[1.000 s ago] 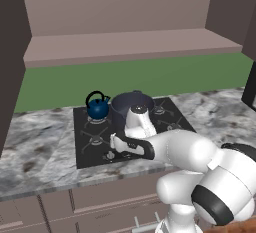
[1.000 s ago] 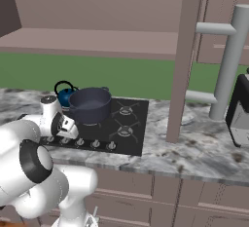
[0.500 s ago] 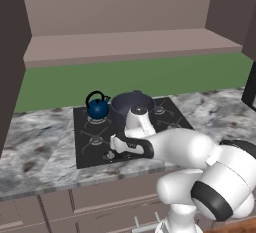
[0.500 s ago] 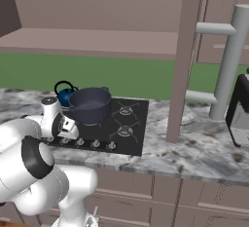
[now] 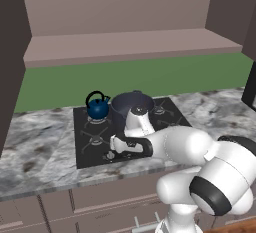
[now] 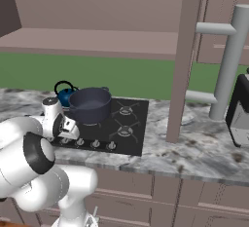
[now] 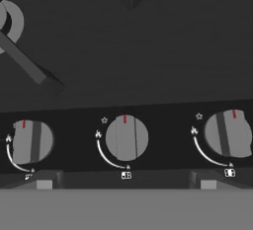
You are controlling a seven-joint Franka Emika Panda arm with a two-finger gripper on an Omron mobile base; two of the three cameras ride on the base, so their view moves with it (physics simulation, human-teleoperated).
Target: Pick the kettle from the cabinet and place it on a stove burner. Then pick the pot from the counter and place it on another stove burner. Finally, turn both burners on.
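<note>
The end effector (image 7: 126, 183) is spread fully open and nothing is gripped — it is held just above the middle knob (image 7: 126, 137), untouched — on the cooktop (image 5: 85, 149).

Both base views look forward and down from behind, sharing the cooktop (image 5: 131, 129) (image 6: 104, 126); the hand view faces its knobs (image 7: 126, 137) closely.
</note>
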